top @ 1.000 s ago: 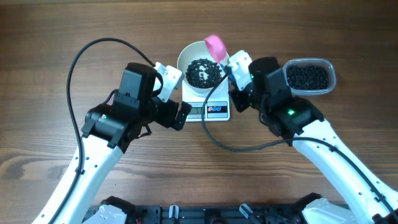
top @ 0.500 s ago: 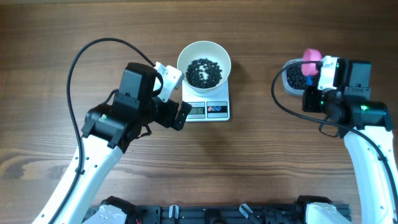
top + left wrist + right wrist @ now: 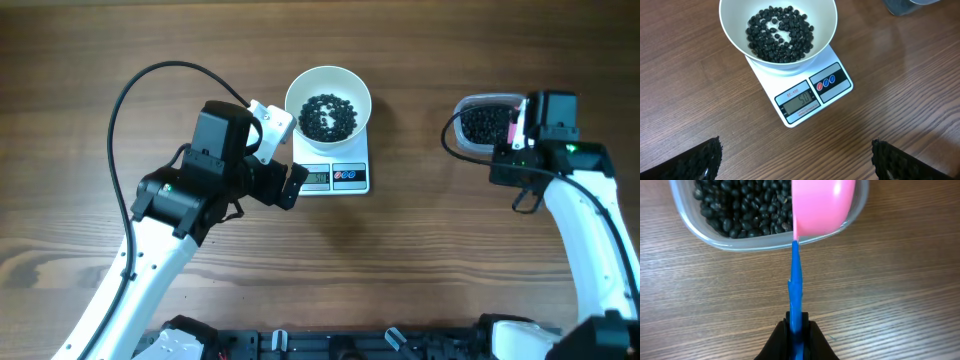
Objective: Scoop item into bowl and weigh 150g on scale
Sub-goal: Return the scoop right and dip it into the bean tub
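Observation:
The white bowl [image 3: 328,103] [image 3: 778,31] stands on the white scale [image 3: 336,177] [image 3: 810,92], with a layer of black beans [image 3: 328,117] [image 3: 780,34] in it; the display is lit. My left gripper [image 3: 283,156] [image 3: 797,162] hangs open just left of the scale, nothing between its fingers. My right gripper [image 3: 519,135] [image 3: 796,326] is shut on the blue handle of a pink scoop [image 3: 822,204] [image 3: 516,125]. The scoop's cup is over the near rim of the clear tub [image 3: 470,108] [image 3: 727,242], which holds more beans [image 3: 487,124] [image 3: 740,202].
A black cable [image 3: 150,85] loops over the table behind the left arm, and another [image 3: 447,135] curves beside the tub. The arm bases [image 3: 330,345] line the front edge. Bare wood lies between the scale and the tub.
My right arm has carried the scoop from the bowl's rim across to the tub on the right and turned it toward the beans. The left arm has not moved.

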You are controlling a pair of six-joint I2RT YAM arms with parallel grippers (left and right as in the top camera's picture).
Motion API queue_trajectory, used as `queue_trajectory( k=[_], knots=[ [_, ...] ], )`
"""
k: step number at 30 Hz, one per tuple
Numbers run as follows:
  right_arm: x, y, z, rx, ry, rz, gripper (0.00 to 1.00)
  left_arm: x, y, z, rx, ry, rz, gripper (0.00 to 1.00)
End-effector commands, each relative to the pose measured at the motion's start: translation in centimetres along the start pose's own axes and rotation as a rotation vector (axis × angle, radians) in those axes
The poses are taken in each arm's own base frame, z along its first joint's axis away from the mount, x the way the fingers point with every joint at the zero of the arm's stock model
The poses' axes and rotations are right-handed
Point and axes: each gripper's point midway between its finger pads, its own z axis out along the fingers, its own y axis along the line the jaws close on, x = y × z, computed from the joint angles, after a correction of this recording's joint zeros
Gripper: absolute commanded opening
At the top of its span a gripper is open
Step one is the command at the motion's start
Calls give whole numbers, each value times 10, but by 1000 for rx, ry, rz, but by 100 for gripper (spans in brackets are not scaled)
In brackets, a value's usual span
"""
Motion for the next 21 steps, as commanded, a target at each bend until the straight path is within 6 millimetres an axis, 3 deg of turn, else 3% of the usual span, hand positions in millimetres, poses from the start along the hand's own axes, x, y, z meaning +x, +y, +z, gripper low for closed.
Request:
queue_trajectory(
  k=[1,5,14,21],
  knots=[
    [18,1,22,13,105,3,4,-8,-4,-3,17,-20,1,100],
    [22,18,31,-73,145,-12,4,-8,-4,-3,18,-20,1,100],
    [22,57,24,-316,132,-115,4,-8,-4,-3,17,-20,1,100],
    [22,60,23,-334,130,-109,4,-8,-4,-3,17,-20,1,100]
  ],
)
